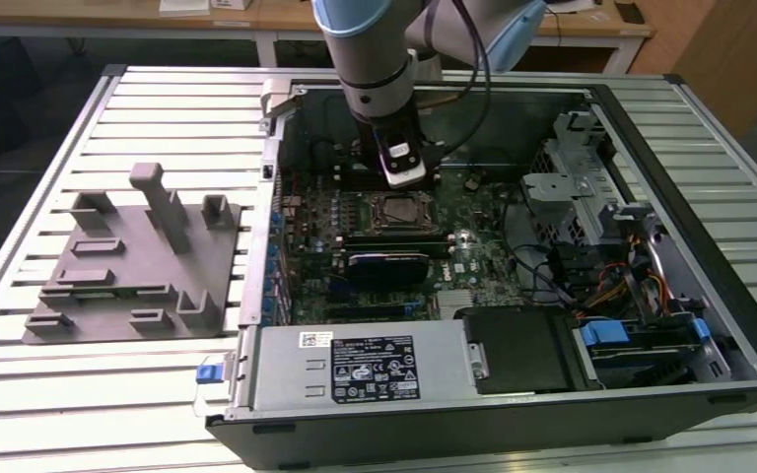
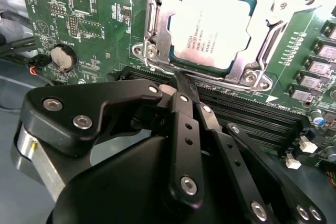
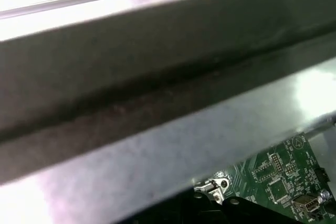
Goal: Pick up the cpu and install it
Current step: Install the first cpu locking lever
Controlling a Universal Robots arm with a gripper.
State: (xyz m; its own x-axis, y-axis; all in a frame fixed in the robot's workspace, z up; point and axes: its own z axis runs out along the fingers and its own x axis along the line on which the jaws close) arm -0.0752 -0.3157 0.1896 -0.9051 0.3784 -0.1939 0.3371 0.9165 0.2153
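**A:** Where is the CPU right now?

**B:** In the second wrist view the small flat square cpu with its pale silvery metal top (image 2: 212,27) already lies inside the square metal-framed socket (image 2: 152,51) on the green motherboard (image 2: 79,14). It looks level in its seat, with the frame's edges around it on all sides. In the exterior view the same socket sits near the middle of the board inside the open black computer case (image 1: 694,325).

**A:** And the black linkage gripper?

**B:** The gripper (image 2: 181,85) has its fingers drawn together to a narrow tip, and nothing is held between them. The tip hangs just beside the socket's near edge, over the dark memory slots (image 2: 247,114), apart from the chip.

**A:** So what counts as doing this step well?

**B:** I judge the placing is about done, so care matters more than force. The chip should lie flat with no corner riding on the frame; any tilt risks the contacts beneath. The tip ought to stay clear of the lid, since a sideways nudge could shift it in the seat.

**A:** Anything else nearby?

**B:** The large gray plastic slotted fixture (image 1: 135,261) rests on the ribbed metal table (image 1: 36,148), close beside the case, on the exterior view's left.
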